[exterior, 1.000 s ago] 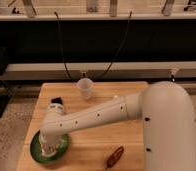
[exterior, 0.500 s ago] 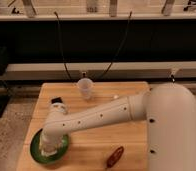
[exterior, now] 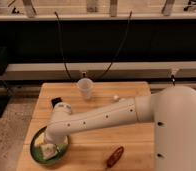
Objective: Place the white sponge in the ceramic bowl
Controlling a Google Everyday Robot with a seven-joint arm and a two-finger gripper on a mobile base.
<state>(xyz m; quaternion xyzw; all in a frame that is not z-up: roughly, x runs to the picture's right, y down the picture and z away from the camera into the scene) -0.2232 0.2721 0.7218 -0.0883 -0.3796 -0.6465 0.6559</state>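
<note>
a big smooth white arm [exterior: 116, 117] with a row of small dark dots along its shell reaches from the lower right across a pale wooden table [exterior: 131, 142] whose top shows plank lines. the arm bends down at its far end, and the gripper [exterior: 52, 145] sits low over the ceramic bowl [exterior: 37, 150] at the table's front left corner. whether it is gripping or let go cannot be told, since the wrist covers it.

the ceramic bowl is a shallow round dish, dark green and glossy at the rim. the white sponge [exterior: 49, 149], a small pale cream block with soft edges, lies inside the bowl right at the tip of the gripper; whether the two touch is not clear. a second pale patch shows in the bowl to the left of it.

behind, near the table's back edge, a small white cup [exterior: 85, 88] stands upright, tapered toward its base. a small dark square thing [exterior: 56, 102] lies just beside the arm's elbow on the left. a tiny white ball [exterior: 115, 98] rests right of the cup. at the front a long reddish-brown glossy object [exterior: 115, 156] lies slantwise. two black cables [exterior: 61, 45] hang in a curve behind the table. no writing can be read anywhere.
</note>
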